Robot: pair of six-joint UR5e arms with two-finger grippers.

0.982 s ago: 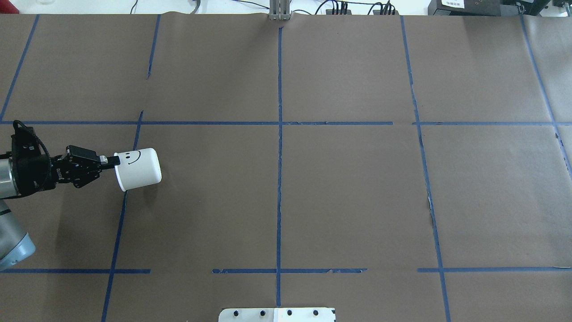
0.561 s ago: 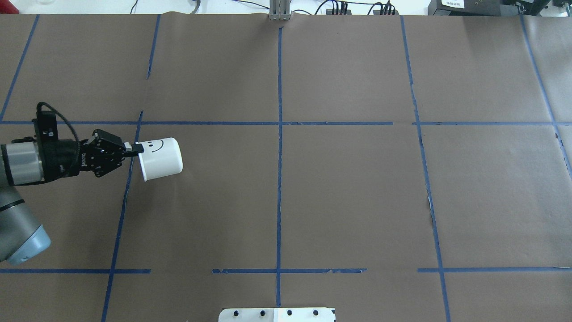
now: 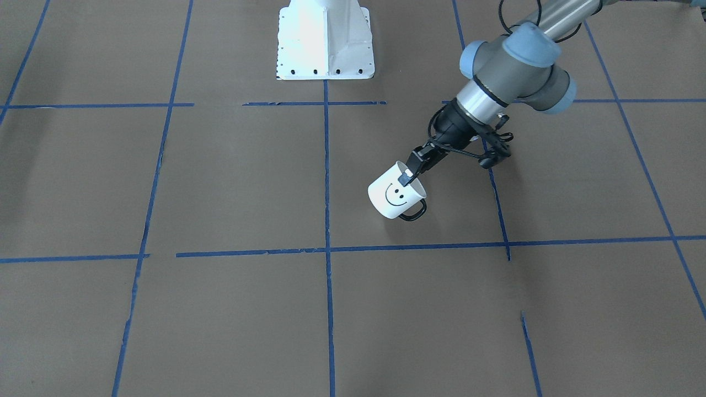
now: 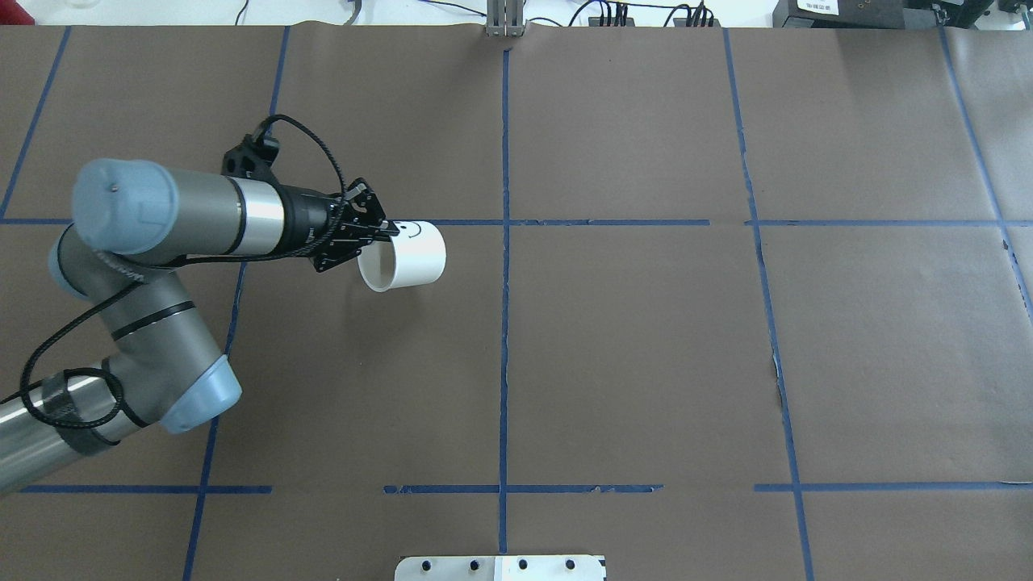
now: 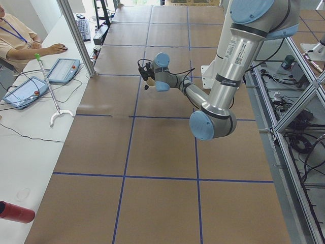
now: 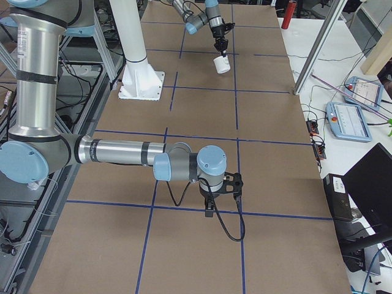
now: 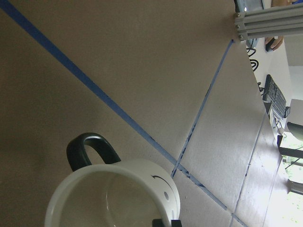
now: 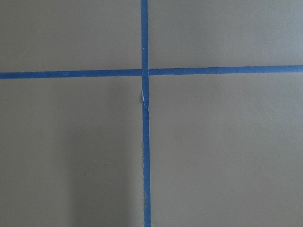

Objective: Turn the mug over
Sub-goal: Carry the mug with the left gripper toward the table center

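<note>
**Overhead exterior: mug mid-flip, rim pinched by left gripper**

The mug (image 4: pixel 407 257) is found at 9 o'clock from the central tape cross (image 4: pixel 504 222), just below the horizontal tape line (image 4: pixel 605 222) on the brown-covered table (image 4: pixel 646 363). It is tilted well over. The mouth is turned to 9 o'clock, towards the arm, and the base to 3 o'clock.

The left gripper (image 4: pixel 390 234) is clamped on the rim wall at the mug's 11 o'clock, one finger inside the mouth and one outside, beside the smiley face. In the front-facing view the handle (image 3: pixel 415 212) is seen at the mug's 5 o'clock, clear of the fingers. In the left wrist view the inside of the mug is seen, apparently empty, with table beyond it.

Contact between mug and table cannot be confirmed. From the right-side view the mug is judged to hang off the surface.

The right gripper (image 6: pixel 210 211) is parked near the table and shown only in a side view, so its state cannot be told. Only tape is shown by its wrist camera.

Progress, as a judgement:
- Done: the mug is grasped and rolled to roughly sideways.
- Outstanding: the rest of the rotation, then set-down on the base or the rim, whichever is intended, then release and retreat.
- Risk: with a thin rim pinch, slip or swing is to be expected during the turn.
</note>
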